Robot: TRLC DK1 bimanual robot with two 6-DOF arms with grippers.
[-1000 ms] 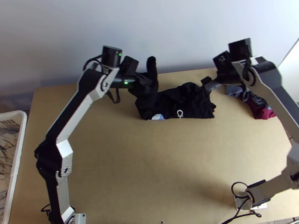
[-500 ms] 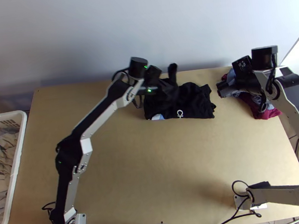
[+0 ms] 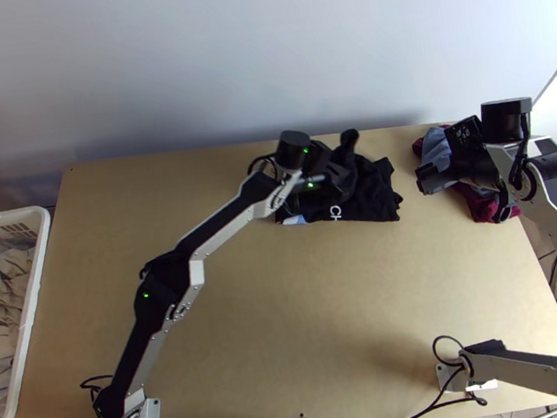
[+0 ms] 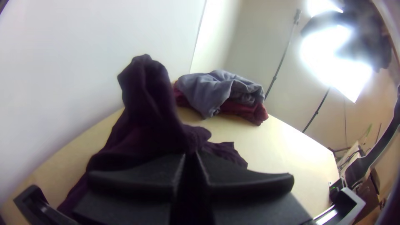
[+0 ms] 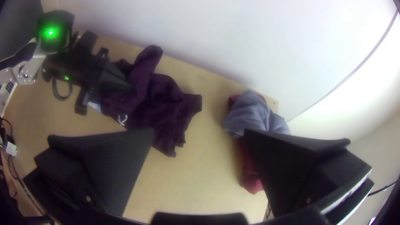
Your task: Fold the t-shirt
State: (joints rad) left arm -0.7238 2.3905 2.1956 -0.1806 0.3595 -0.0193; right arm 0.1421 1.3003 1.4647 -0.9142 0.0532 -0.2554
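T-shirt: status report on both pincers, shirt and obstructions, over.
Left pincer shut on t-shirt. Right pincer open, holding nothing. T-shirt bunched on table, one part standing up. Clothes pile near right pincer, possible snag.

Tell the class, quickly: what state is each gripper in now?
Left gripper: closed, holding a bunched part of the dark cloth t-shirt.
Right gripper: open, holding nothing.
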